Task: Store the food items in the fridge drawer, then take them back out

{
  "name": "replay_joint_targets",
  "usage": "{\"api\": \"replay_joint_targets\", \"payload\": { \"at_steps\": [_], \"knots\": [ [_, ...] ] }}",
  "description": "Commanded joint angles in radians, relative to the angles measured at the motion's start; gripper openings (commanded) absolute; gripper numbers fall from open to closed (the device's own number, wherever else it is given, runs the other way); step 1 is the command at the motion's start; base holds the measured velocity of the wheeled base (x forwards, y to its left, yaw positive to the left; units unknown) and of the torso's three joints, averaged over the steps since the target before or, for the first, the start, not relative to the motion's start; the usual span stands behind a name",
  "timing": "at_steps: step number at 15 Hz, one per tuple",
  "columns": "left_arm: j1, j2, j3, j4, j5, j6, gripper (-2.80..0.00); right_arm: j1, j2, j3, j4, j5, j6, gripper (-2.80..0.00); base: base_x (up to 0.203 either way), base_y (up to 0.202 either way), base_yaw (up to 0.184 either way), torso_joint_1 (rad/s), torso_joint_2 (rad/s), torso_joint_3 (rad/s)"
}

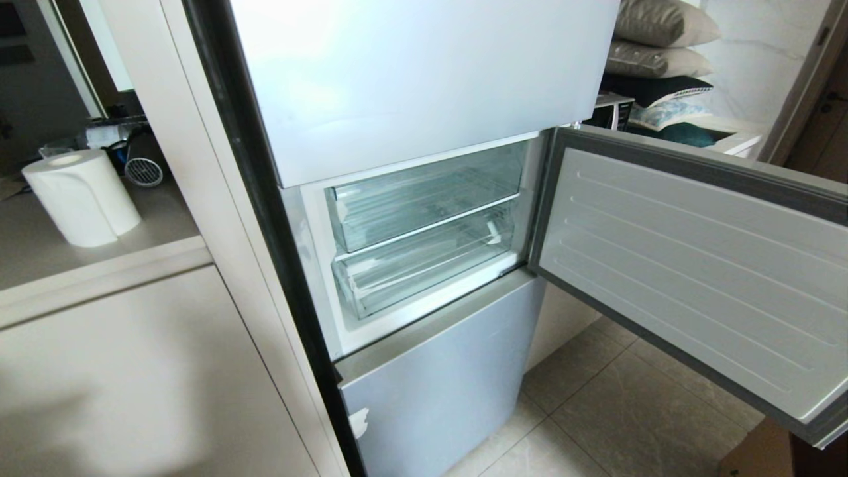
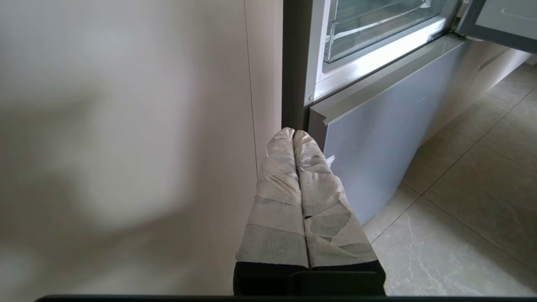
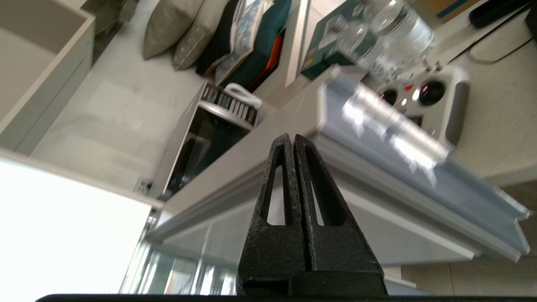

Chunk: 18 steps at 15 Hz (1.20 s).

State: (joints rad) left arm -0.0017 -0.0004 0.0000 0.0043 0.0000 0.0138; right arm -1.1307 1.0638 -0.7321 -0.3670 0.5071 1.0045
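The fridge stands with its middle door swung open to the right. Inside are two clear drawers, both pushed in: an upper one and, below it, the fridge drawer, about the same height. No food items show in any view. My left gripper, its fingers wrapped in pale tape, is shut on nothing and hangs low beside the fridge's bottom panel. My right gripper is black, shut and empty, held up near the open door's top edge. Neither arm shows in the head view.
A paper towel roll stands on the counter left of the fridge, behind a beige cabinet side. Clear water bottles and a white controller sit on the counter to the right. Pillows are stacked behind the door. The floor is tiled.
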Motion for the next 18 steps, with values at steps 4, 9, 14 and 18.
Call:
{"api": "replay_joint_targets", "payload": {
  "at_steps": [4, 9, 14, 18],
  "knots": [
    [0.0, 0.002, 0.0, 0.0, 0.0, 0.0, -2.8, -0.083, 0.269, 0.005, -0.175, 0.012, 0.014, -2.8, 0.0, 0.0, 0.0, 0.0, 0.0, 0.0],
    [0.0, 0.002, 0.0, 0.0, 0.0, 0.0, -2.8, -0.104, 0.407, -0.025, -0.244, 0.035, 0.013, -2.8, 0.0, 0.0, 0.0, 0.0, 0.0, 0.0],
    [0.0, 0.002, 0.0, 0.0, 0.0, 0.0, -2.8, -0.106, 0.547, -0.075, -0.25, 0.144, 0.012, -2.8, 0.0, 0.0, 0.0, 0.0, 0.0, 0.0],
    [0.0, 0.002, 0.0, 0.0, 0.0, 0.0, -2.8, -0.103, 0.639, -0.135, -0.249, 0.292, 0.014, -2.8, 0.0, 0.0, 0.0, 0.0, 0.0, 0.0]
  ]
}}
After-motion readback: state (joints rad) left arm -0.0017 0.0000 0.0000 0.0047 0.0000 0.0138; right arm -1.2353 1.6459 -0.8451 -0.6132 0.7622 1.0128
